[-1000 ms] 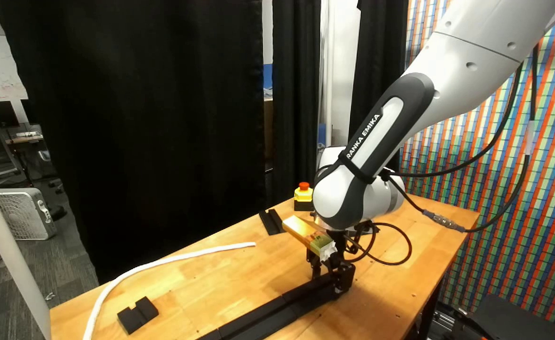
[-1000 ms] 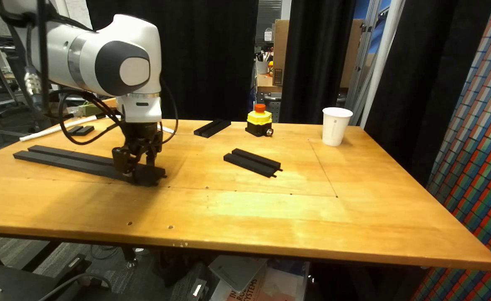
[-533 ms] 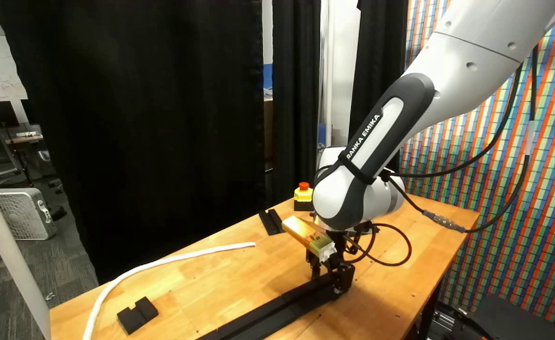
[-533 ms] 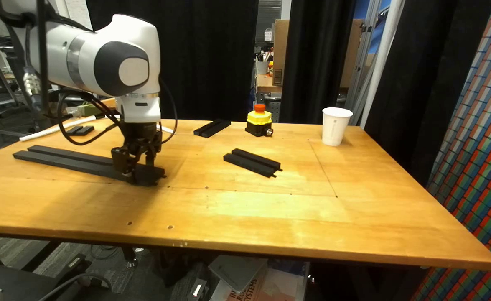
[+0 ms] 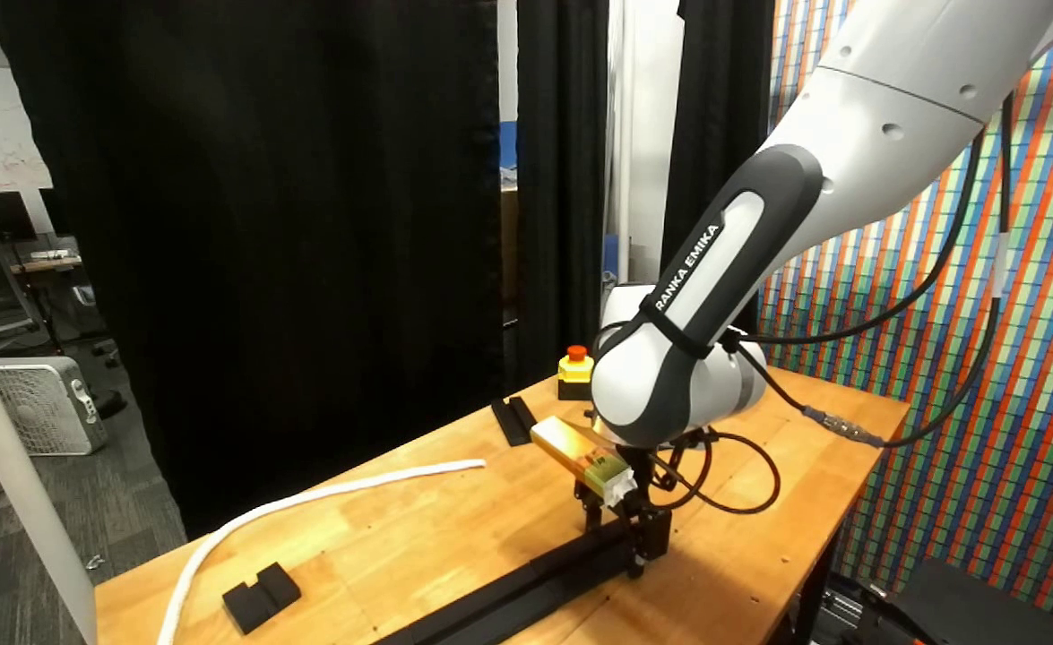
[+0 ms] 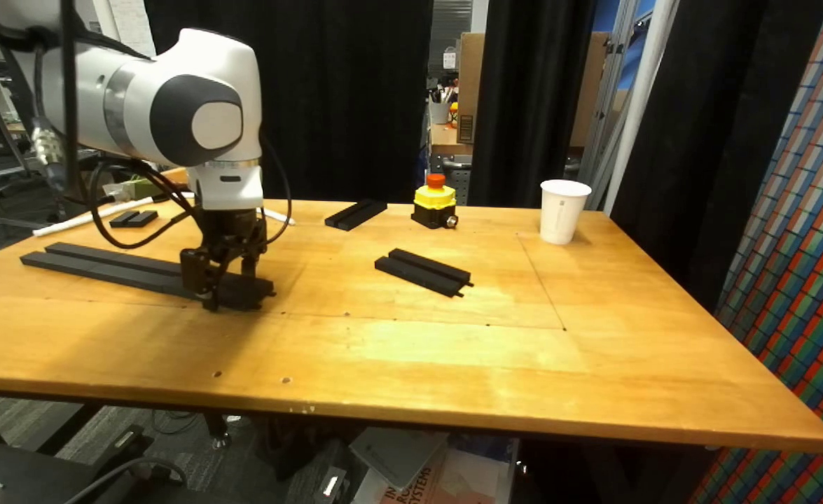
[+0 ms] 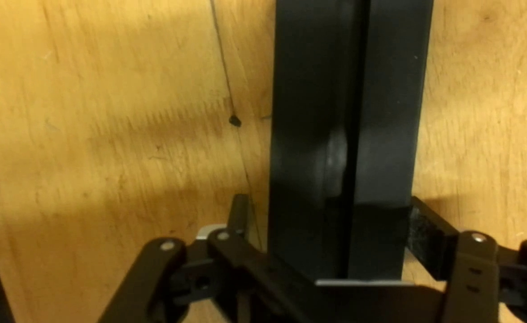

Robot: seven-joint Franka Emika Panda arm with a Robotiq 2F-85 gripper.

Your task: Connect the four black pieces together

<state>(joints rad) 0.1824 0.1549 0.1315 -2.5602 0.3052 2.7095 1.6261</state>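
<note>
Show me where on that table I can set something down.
In an exterior view, a broad bare patch lies between the loose black piece and the table's near edge; another lies between that piece and the white cup. It's crowded around the long black rail, straddled by the open gripper.

Black rail (image 7: 306,134); white cup (image 6: 563,215); multicoloured gridded backdrop (image 5: 1046,331).

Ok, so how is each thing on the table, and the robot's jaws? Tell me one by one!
Long black rail: lying flat, parts lined up end to end.
Jaws: open, straddling the rail.
Loose black bar: lying flat, apart from the rail.
Emergency-stop button: upright; pressed or not, can't tell.
White cord: lying curved.
Black block near the cord: flat.
Black block near the button: flat.
Paper cup: upright.
</note>
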